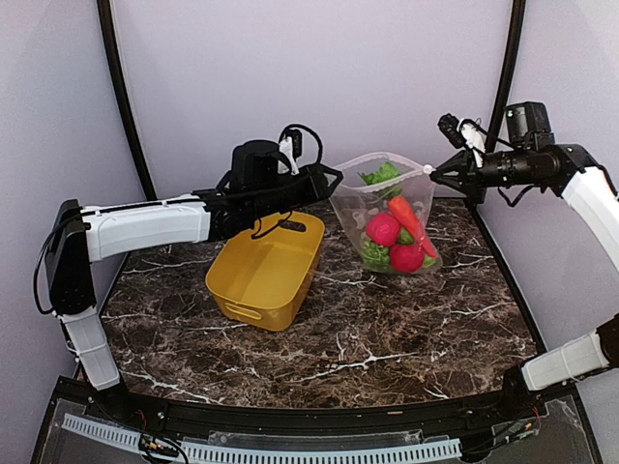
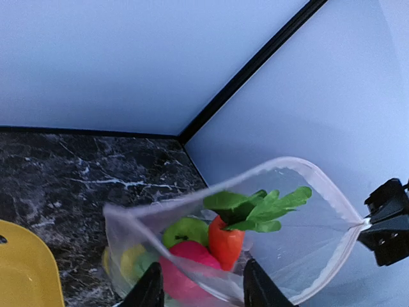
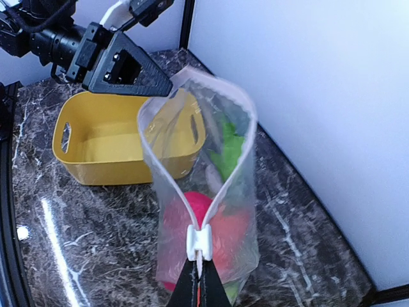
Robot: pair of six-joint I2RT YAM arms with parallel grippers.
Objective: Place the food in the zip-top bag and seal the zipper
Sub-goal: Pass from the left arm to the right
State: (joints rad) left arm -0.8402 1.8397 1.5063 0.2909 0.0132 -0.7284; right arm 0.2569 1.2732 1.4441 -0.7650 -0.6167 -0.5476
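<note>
The zip-top bag (image 1: 387,208) hangs from my right gripper above the back of the table with its mouth open. In it lies the food: two red fruits (image 1: 383,229), an orange carrot (image 2: 225,243) with leafy greens (image 2: 259,206), a green fruit (image 2: 185,230) and a yellow one (image 2: 131,259). My right gripper (image 3: 199,281) is shut on the end of the zipper (image 3: 160,160), just behind its white slider (image 3: 203,240). At the bag's opposite corner is my left gripper (image 2: 201,288), open, its fingers (image 2: 150,289) either side of the near rim of the mouth.
A yellow tub (image 1: 266,271) stands just left of the bag, under the left arm, with nothing in it. The back wall and a black corner post (image 1: 503,87) are close behind the bag. The right wall is near the right arm.
</note>
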